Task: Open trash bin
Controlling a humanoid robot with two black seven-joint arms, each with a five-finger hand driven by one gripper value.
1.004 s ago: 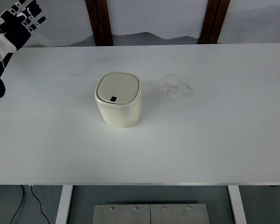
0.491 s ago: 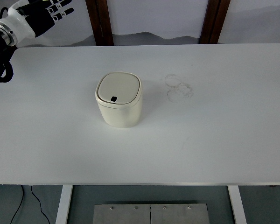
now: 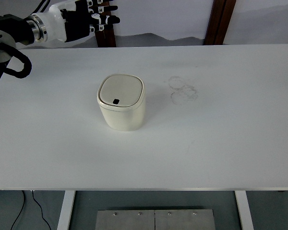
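Observation:
A small cream trash bin (image 3: pixel 121 102) stands upright on the white table (image 3: pixel 221 134), left of the middle. Its lid is shut and has a small dark button near its front edge. My left hand (image 3: pixel 89 18) is high at the table's far left corner, well behind and left of the bin. Its fingers are stretched out to the right and hold nothing. The right arm is out of view.
Faint ring marks (image 3: pixel 182 89) lie on the table right of the bin. Two dark wooden posts (image 3: pixel 220 21) stand behind the far edge. A cable (image 3: pixel 36 203) hangs below the near left corner.
My left arm has swung in from the left edge to the right along the table's far side, and the hand now points toward the middle. The bin has not moved.

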